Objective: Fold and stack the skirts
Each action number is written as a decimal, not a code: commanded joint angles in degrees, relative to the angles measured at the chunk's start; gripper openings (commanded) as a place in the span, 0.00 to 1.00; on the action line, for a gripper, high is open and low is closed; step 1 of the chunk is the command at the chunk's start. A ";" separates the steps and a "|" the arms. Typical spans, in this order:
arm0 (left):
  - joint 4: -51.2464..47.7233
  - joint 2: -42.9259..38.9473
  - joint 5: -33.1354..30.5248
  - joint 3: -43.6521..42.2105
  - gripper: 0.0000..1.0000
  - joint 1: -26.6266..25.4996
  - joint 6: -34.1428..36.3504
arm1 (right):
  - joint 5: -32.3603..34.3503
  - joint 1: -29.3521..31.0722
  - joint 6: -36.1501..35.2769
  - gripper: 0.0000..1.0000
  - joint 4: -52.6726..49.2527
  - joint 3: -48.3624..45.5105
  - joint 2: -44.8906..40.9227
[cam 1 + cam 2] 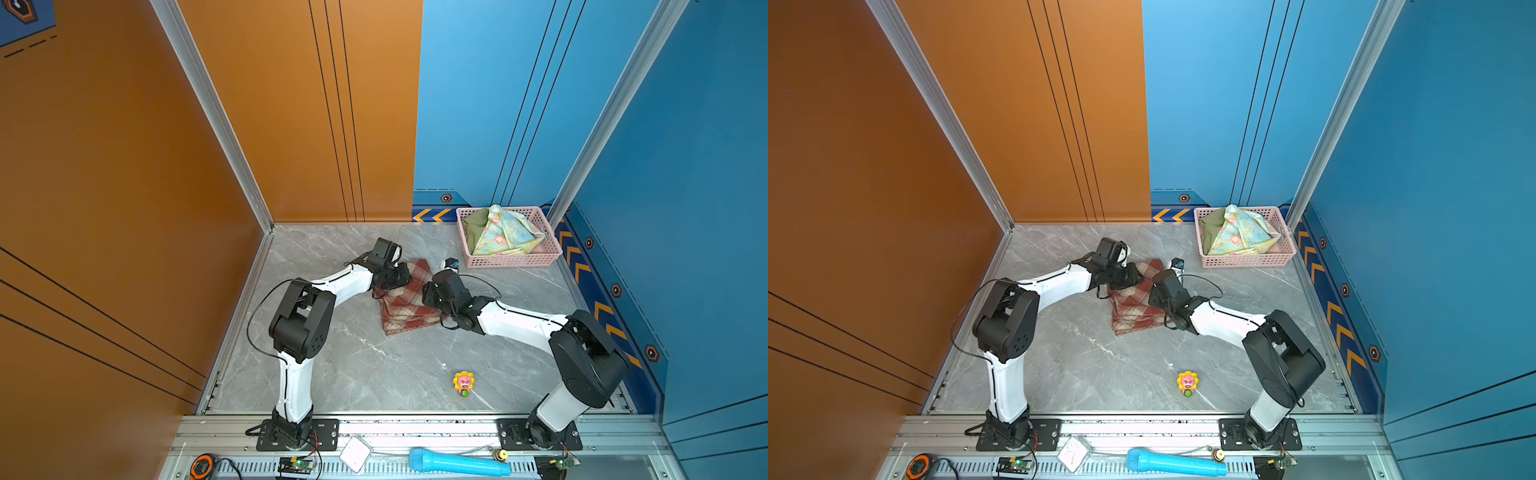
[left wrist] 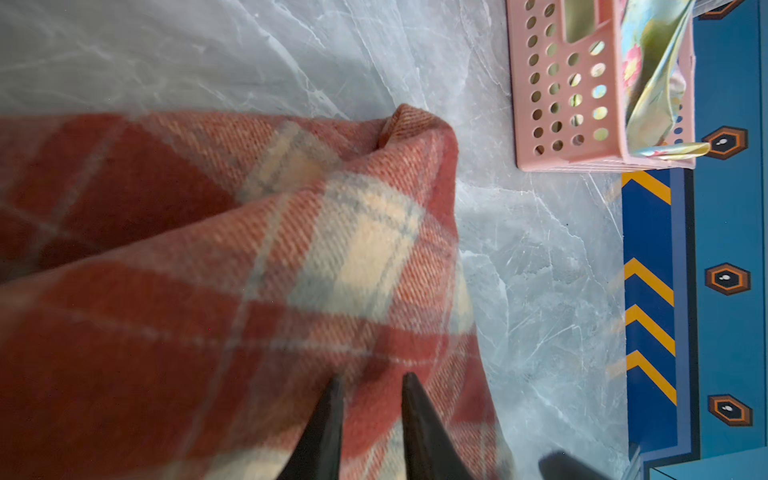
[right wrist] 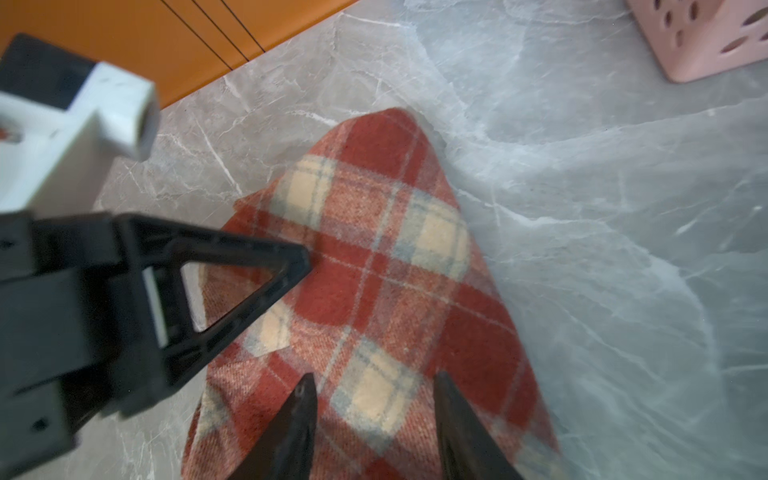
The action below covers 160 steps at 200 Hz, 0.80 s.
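Left pincer (image 2: 372, 378) narrow, tips on plaid skirt (image 2: 291, 249), grip unclear, right pincer (image 3: 376, 376) parted wider above it.

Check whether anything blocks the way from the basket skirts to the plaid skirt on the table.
Nothing visible does. Bare table lies between the pink basket, holding the floral skirt and olive skirt, and the plaid skirt. But the left pincer and right pincer both hang over it.

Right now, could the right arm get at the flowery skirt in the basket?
Probably yes: the right gripper is open above the plaid skirt, only bare table separates it from the basket, and the floral skirt lies uppermost.
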 commanded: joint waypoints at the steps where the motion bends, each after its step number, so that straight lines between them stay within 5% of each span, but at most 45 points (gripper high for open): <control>1: 0.49 2.47 1.36 1.34 0.26 0.51 1.96 | 4.38 3.19 2.31 0.44 3.07 -3.01 2.65; 62: 1.33 5.93 1.86 0.07 0.23 2.38 0.96 | 8.54 9.08 5.52 0.40 6.77 -10.35 4.91; 124: -0.19 1.18 2.72 5.34 0.27 1.61 1.04 | 9.41 7.18 0.40 0.40 5.52 -12.41 -9.44; 160: 2.06 2.46 5.25 9.51 0.29 0.41 -1.58 | 6.83 3.53 0.36 0.40 6.17 -10.97 -9.45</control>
